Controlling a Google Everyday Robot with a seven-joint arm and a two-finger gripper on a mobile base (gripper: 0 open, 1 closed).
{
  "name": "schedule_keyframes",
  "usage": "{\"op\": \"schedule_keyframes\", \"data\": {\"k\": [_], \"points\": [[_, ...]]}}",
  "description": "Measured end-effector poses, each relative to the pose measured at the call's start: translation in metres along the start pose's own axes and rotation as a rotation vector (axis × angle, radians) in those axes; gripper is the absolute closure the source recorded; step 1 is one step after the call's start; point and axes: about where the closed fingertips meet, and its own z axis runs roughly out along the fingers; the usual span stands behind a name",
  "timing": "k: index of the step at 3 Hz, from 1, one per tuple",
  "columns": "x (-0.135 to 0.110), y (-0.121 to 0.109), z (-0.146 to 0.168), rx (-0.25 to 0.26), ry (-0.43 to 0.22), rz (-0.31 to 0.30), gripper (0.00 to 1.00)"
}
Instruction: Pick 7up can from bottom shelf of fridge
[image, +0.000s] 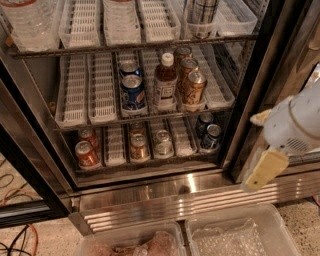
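The 7up can (162, 143), with a silvery top and pale green-silver body, stands in a white lane in the middle of the bottom shelf (114, 146) of the open fridge (150, 187). Orange cans (139, 146) stand in the lane to its left and red cans (86, 153) further left. Dark blue cans (211, 136) are at the right end. My gripper (254, 152) hangs at the right, in front of the dark door frame, outside the fridge and level with the bottom shelf. Its pale yellow fingers (263, 170) are apart and hold nothing.
The rack above holds Pepsi cans (133, 92), a brown bottle (165, 82) and brown-gold cans (193, 87). The dark door frame (250, 95) stands between the gripper and the shelf. Two clear plastic bins (231, 235) lie on the floor below the steel grille. Cables lie at the lower left.
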Motion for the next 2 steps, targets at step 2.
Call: {"op": "schedule_keyframes", "data": {"k": [2], "points": [[0.002,0.026,0.098,-0.039,-0.033,0.07,0.0]]}}
